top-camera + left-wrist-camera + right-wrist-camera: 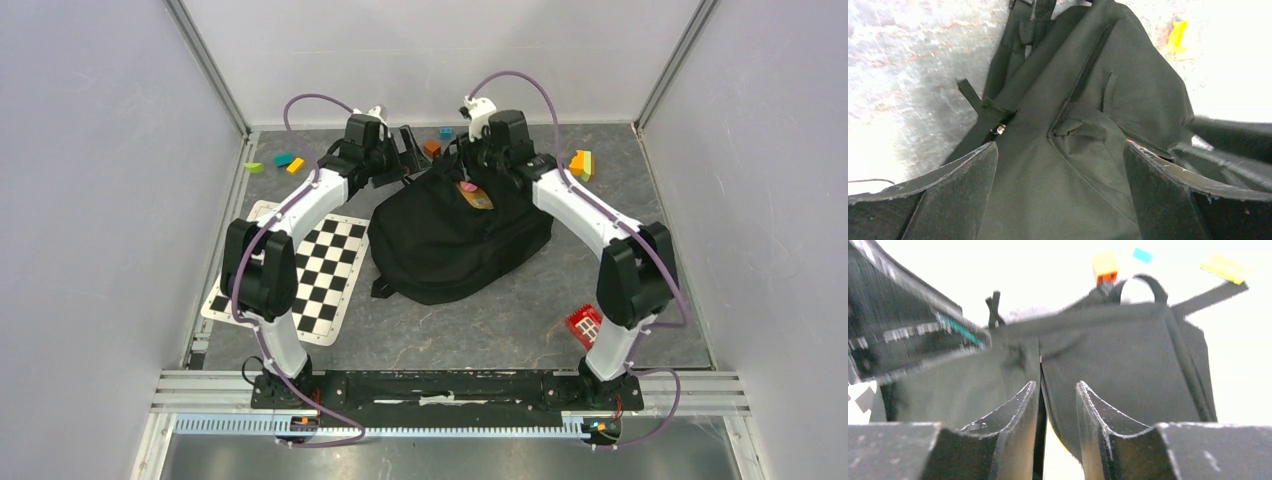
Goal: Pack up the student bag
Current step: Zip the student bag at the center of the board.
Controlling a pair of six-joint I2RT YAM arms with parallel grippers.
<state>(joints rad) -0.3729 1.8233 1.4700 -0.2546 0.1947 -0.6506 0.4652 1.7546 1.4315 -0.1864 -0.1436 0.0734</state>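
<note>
The student bag (455,245), a big black backpack, lies in the middle of the table with small pink and orange items (473,194) on its upper part. My left gripper (408,152) hovers over the bag's far left corner. In the left wrist view it (1060,200) is wide open, with bag fabric (1068,150) filling the space between its fingers. My right gripper (468,165) is at the bag's far edge. In the right wrist view it (1057,385) stands a narrow gap apart, astride an edge of the bag (1118,350). No firm pinch shows.
A checkerboard mat (320,265) lies left of the bag. A red brick (584,325) sits near the right arm's base. A multicoloured block (580,165) is at the far right. Small green, teal and yellow pieces (284,160) lie at the far left, and an orange cube (432,148) behind the bag.
</note>
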